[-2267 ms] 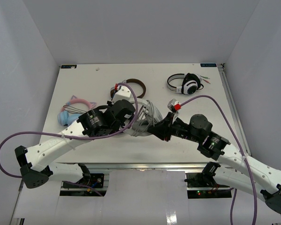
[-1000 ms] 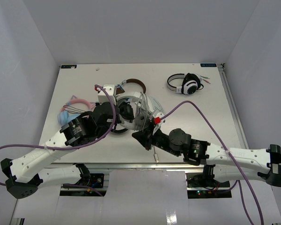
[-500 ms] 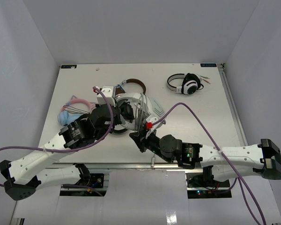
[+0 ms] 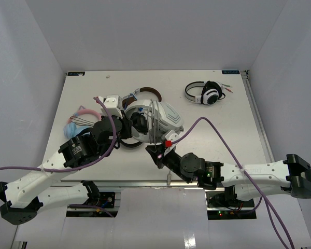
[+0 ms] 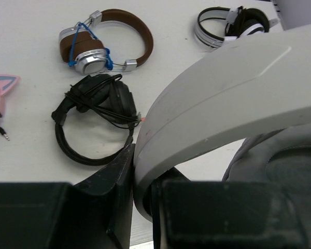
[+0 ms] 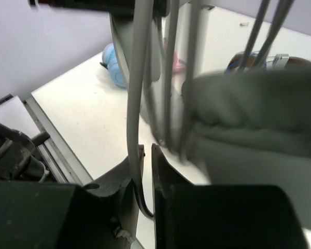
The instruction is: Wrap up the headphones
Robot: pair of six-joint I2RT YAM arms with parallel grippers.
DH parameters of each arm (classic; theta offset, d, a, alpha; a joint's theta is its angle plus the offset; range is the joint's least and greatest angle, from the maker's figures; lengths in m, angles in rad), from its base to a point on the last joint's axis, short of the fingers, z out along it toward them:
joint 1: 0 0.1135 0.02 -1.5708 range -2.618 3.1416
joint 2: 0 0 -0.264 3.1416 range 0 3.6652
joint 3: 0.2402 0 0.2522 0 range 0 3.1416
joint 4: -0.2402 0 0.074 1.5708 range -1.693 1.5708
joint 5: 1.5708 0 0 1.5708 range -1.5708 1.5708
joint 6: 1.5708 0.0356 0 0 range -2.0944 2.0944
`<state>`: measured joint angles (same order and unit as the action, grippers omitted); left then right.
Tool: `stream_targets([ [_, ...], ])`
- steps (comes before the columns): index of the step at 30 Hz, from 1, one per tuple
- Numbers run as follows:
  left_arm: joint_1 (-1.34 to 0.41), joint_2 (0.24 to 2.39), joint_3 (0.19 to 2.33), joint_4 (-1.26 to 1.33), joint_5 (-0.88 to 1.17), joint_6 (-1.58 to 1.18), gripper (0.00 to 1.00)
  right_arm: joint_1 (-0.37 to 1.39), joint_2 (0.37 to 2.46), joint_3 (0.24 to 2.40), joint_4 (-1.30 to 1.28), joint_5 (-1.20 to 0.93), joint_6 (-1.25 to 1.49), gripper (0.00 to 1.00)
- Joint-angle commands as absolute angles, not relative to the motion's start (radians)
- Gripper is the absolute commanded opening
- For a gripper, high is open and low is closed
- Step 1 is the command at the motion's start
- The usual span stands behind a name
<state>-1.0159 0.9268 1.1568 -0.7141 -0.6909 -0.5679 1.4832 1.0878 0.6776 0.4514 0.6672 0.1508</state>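
Over the last half second the left arm is turning the headphones (image 4: 163, 115) further, so the grey cup is now facing up-right and several cable (image 6: 136, 93) strands are lying across it. That reads as wraps building up, with the task probably past midway.

The left gripper (image 5: 142, 181) is pinching the white band and holding the headphones well above the worktop (image 4: 223, 135), left of centre. The right gripper (image 6: 145, 171) is sitting at the near edge, its jaws nearly pressed together with the cable running between them, taut up to the cups. A short tail seems to be hanging past the edge.

Compared with about two seconds back, the right arm is still reaching in from the right. It is now lying low across the front, and the headphones are sitting higher and more rotated.
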Motion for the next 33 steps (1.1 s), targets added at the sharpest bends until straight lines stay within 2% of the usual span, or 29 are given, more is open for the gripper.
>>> stream_targets([
  [1, -1.019, 0.868, 1.223, -0.585, -0.606, -0.663, 0.00, 1.489, 1.108, 0.604, 0.620, 0.650, 0.059, 0.18],
  [13, -1.019, 0.891, 1.236, -0.609, -0.616, -0.670, 0.00, 1.489, 1.164, 0.472, 0.965, 0.569, -0.129, 0.25],
  [23, -1.019, 0.891, 1.253, -0.634, -0.641, -0.670, 0.00, 1.474, 1.209, 0.394, 1.137, 0.557, -0.158, 0.31],
  [33, -1.019, 0.893, 1.264, -0.634, -0.624, -0.677, 0.00, 1.431, 1.267, 0.310, 1.296, 0.511, -0.150, 0.31],
])
